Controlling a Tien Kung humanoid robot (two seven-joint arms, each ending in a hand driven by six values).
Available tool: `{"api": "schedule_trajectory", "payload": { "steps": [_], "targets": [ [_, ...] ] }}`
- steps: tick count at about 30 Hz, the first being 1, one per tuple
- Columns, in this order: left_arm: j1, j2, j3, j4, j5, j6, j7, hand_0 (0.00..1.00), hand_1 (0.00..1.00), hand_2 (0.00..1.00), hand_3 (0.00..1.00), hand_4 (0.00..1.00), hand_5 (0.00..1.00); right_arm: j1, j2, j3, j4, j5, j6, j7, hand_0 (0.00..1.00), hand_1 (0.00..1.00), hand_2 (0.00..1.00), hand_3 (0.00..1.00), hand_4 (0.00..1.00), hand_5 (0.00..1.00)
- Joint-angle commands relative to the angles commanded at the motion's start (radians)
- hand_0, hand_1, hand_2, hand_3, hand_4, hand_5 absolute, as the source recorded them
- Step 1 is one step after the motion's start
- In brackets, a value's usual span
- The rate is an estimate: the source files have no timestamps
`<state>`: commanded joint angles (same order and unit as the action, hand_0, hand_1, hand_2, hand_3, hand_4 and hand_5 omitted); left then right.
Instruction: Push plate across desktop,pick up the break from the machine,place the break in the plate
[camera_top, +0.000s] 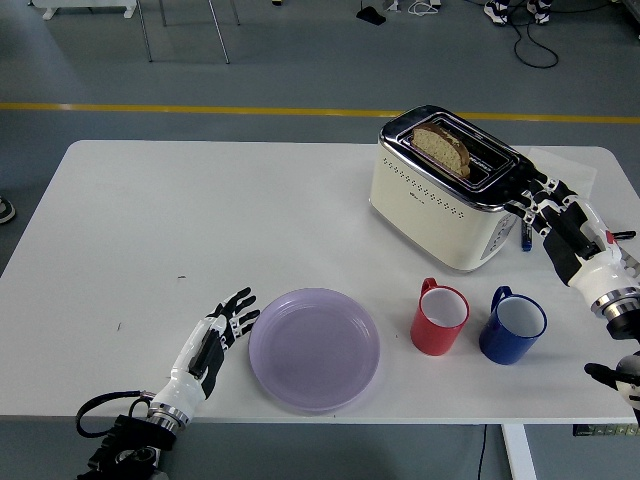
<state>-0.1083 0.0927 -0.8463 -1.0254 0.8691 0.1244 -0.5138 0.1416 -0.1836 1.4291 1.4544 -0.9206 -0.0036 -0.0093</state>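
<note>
A lilac plate (314, 348) lies near the table's front edge, left of the mugs. My left hand (224, 328) is open, fingers straight, flat against the plate's left rim. A cream and chrome toaster (442, 190) stands at the back right with a slice of bread (441, 148) upright in its slot. My right hand (548, 205) is at the toaster's right end, fingers spread and touching its top corner, holding nothing.
A red mug (440, 317) and a blue mug (512, 325) stand side by side in front of the toaster, right of the plate. A small blue object (526, 234) lies by the toaster's right end. The white table (200, 220) reaches left.
</note>
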Motion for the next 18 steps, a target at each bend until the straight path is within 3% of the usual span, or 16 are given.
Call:
{"api": "schedule_trajectory", "payload": {
  "steps": [11, 18],
  "targets": [
    [-0.022, -0.001, 0.027, 0.016, 0.018, -0.029, 0.020, 0.791, 0.828, 0.920, 0.902, 0.572, 0.998, -0.001, 0.004, 0.008, 0.001, 0.000, 0.000, 0.001, 0.799, 0.752, 0.777, 0.783, 0.516, 0.455],
    [-0.022, -0.002, 0.020, 0.008, 0.038, -0.011, 0.014, 0.794, 0.830, 0.921, 0.899, 0.570, 0.998, -0.003, 0.002, 0.009, 0.006, 0.000, -0.001, 0.000, 0.798, 0.752, 0.777, 0.783, 0.518, 0.454]
  ]
}}
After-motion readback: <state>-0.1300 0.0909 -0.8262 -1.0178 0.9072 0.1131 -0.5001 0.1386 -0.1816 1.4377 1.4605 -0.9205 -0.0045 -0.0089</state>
